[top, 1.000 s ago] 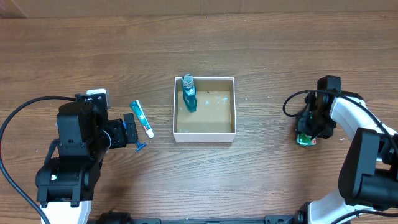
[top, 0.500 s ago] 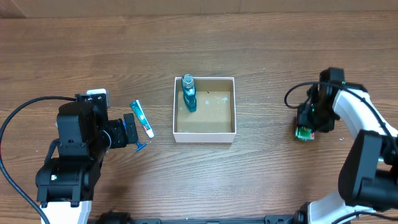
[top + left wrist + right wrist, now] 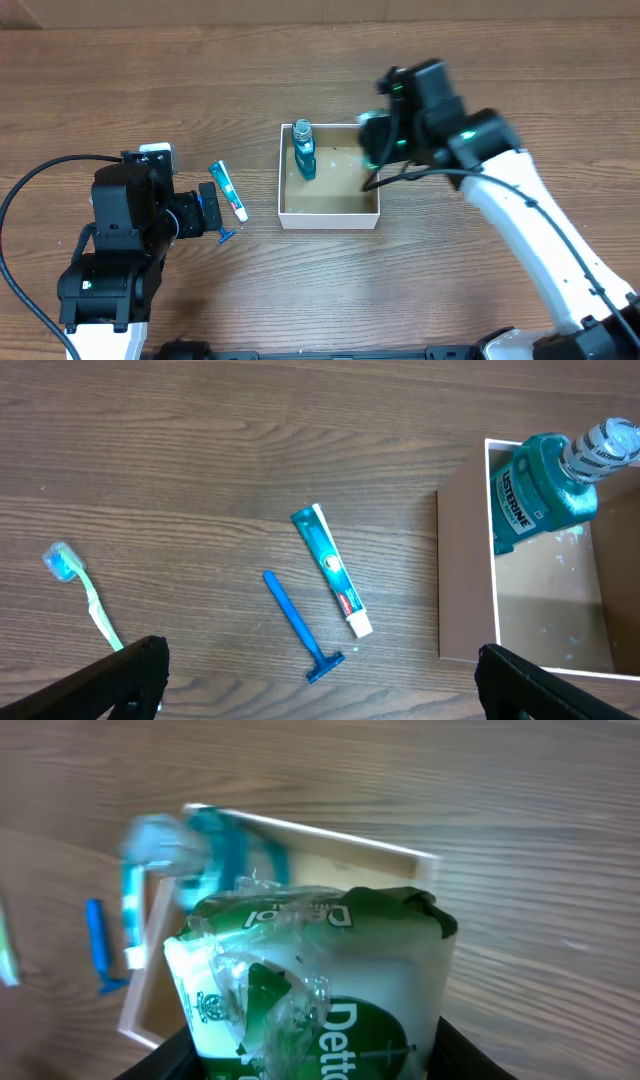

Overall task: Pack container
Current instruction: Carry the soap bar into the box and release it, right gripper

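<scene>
Wooden table (image 3: 200, 80): right hand (image 3: 372, 150) clamps a green-and-white Dettol packet (image 3: 320, 990) above the container (image 3: 330, 218); left hand (image 3: 320, 690) gapes wide, empty.

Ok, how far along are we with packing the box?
Done: the mouthwash bottle sits in a corner of the box. In hand: the right pincer holds a green soap pack over the box's right side, not yet released. Left: the toothpaste, razor and toothbrush lie on the table by the open left pincer.
</scene>
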